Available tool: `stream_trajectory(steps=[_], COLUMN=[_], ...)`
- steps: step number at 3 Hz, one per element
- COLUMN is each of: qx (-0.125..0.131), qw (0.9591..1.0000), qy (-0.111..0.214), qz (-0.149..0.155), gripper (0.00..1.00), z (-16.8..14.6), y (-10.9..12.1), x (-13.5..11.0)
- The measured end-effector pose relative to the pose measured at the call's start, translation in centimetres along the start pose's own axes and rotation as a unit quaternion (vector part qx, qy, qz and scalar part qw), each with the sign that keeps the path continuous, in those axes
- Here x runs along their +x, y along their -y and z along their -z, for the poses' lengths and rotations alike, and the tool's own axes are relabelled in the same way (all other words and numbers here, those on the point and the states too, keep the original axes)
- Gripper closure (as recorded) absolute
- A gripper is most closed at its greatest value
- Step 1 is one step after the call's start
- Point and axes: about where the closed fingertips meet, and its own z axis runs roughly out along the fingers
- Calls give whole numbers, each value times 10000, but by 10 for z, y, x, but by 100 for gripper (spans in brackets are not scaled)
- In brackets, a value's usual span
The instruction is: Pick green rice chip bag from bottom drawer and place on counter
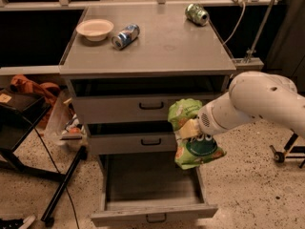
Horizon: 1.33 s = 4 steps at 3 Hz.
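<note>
The green rice chip bag (190,133) hangs in the air in front of the two upper drawers, at the cabinet's right side. My gripper (187,128) is shut on the bag's middle, and the white arm reaches in from the right. The bottom drawer (152,213) is pulled out below the bag and shows an empty grey floor. The counter (162,46) is the flat grey cabinet top above, well higher than the bag.
On the counter lie a white bowl (95,29), a blue can (126,36) on its side and a green soda can (197,14) at the back right. A dark stand (28,142) and clutter sit left of the cabinet. A cable (233,27) hangs at the back right.
</note>
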Motion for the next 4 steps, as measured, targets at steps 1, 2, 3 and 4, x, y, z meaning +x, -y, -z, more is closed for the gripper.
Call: stream_trajectory(steps=[1,2,3,4], qx=[68,159,236,327], qw=[9993,9966,9941,9939], qy=[322,693,891,920], qz=[169,428,565,522], gripper=[100,100,100,100], z=[35,78,104,106], y=[-8,-18,-19,-17], x=[-33,-83,-135,-188])
